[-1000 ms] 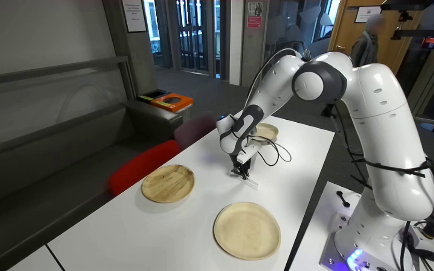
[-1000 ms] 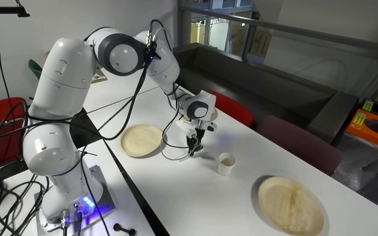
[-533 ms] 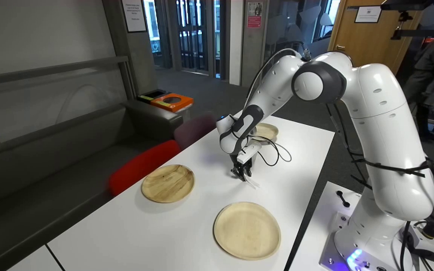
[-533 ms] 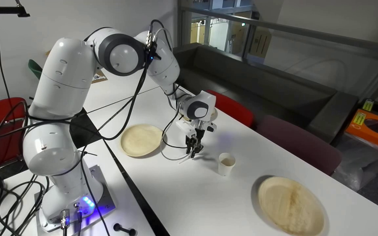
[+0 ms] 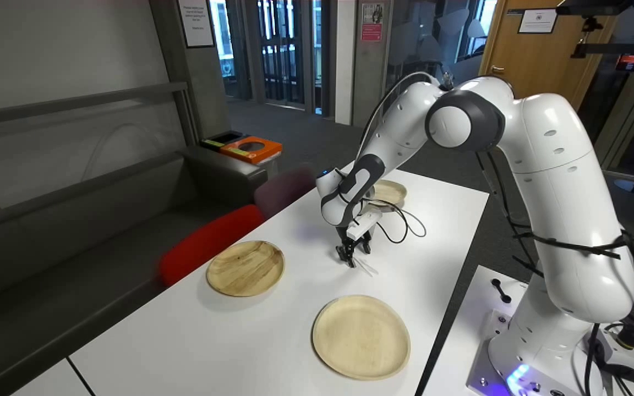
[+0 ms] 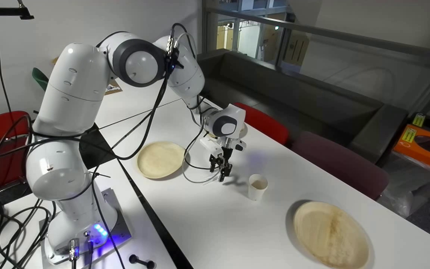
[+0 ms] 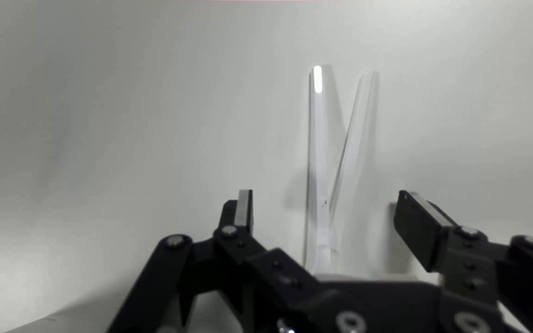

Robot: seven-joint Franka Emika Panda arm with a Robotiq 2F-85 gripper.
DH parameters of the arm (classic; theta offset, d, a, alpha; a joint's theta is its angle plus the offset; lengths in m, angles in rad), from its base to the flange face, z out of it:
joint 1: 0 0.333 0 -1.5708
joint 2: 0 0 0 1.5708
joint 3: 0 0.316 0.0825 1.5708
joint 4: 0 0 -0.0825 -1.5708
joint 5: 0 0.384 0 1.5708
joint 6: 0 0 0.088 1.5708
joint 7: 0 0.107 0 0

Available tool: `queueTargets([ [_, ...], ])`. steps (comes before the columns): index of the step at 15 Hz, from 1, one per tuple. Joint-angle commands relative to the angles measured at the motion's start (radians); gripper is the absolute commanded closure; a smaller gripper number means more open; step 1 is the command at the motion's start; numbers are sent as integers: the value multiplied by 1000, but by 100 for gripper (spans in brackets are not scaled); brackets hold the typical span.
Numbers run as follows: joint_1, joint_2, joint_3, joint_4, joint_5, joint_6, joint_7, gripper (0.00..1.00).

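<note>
In an exterior view, a paper cup (image 6: 255,193) stands near your gripper (image 6: 217,174); a careless sideways swing could tip it. In the wrist view, your jaws stand apart, two clear plastic handles (image 7: 317,162) lying on the table (image 7: 155,115) between them; squeezing their narrow V could skew one. One long axis runs straight up-view; the other leans right. In an exterior view, their free ends point toward the robot-side table edge.

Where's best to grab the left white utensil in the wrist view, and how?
In that view, probably the upper stretch of the left utensil, from above, with the end effector closing across its long sides. It lies long and thin on the table, and lower down the right utensil crowds it.
</note>
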State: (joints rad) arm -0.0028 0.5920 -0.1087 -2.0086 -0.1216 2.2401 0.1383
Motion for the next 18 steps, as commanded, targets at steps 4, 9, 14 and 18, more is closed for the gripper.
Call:
queueTargets([
  [4,-24,-13,14,4,21,-24,-35,70],
  [9,-25,-15,14,-1,21,-19,-36,100],
  [14,-26,-16,13,-2,18,-19,-37,62],
  [18,-29,-18,12,-2,17,-21,-37,30],
])
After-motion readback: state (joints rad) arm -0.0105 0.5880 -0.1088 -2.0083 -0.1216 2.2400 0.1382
